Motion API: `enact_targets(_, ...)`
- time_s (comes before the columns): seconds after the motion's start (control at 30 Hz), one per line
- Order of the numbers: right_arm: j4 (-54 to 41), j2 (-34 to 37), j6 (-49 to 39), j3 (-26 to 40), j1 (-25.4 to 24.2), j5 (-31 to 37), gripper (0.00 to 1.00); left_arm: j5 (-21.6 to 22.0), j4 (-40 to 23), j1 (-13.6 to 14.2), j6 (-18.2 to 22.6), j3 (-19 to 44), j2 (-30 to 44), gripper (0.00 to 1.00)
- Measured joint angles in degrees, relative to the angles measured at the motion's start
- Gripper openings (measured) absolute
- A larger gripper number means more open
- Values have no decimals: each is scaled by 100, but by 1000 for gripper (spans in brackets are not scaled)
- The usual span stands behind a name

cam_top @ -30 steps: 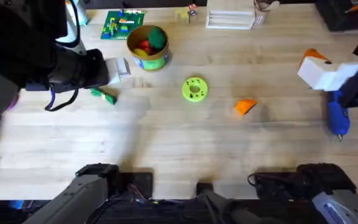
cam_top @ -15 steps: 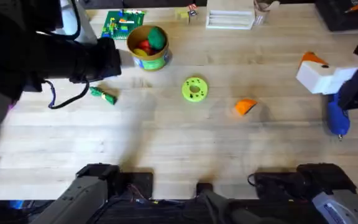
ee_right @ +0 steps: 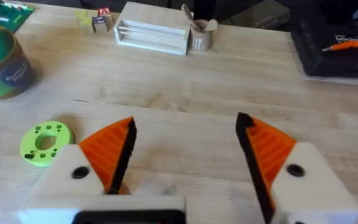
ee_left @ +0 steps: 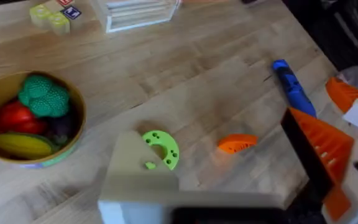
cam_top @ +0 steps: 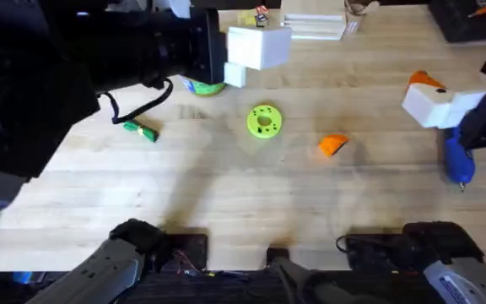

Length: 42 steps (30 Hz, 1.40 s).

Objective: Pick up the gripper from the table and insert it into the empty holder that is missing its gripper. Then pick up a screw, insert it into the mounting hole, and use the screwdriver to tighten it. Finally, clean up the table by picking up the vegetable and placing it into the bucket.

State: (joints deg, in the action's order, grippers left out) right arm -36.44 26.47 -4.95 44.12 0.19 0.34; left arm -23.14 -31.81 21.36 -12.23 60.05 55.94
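The gripper (cam_top: 333,145), a loose orange ribbed wedge, lies flat on the wooden table (cam_top: 226,194), just to the right of the lime-green disc (cam_top: 265,121) with holes. In the left wrist view the gripper (ee_left: 237,143) shows as a curved fin, its long axis running across the boards toward the screwdriver (ee_left: 293,88). The screwdriver (cam_top: 458,160) lies well to the right of the disc, its length pointing toward the table's front edge, beneath the right gripper (cam_top: 429,89). The vegetable (cam_top: 141,129) lies to the left of the disc, stretched out sideways. Behind and to the left of the disc stands the bucket (ee_left: 73,140), holding a green bumpy toy (ee_left: 42,95), a red one (ee_left: 14,116) and a yellow one (ee_left: 22,145).

The right gripper (ee_right: 185,152) has its orange ribbed pads (ee_right: 107,149) spread wide apart with nothing between them. The left gripper (cam_top: 256,46) hangs over the bucket; whether its fingers are open or closed cannot be told.
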Motion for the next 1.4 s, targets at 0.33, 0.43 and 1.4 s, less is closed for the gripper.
enact_targets(0.33,-1,-1,-2,0,0,0,991,52,-289,97,562,0,68,993)
enact_targets(0.43,-1,-1,-2,0,0,0,990,169,13,286,1056,-21,119,994)
enact_targets(1.4,-1,-1,-2,0,0,0,991,639,4174,814,1478,-5974,-4612,993)
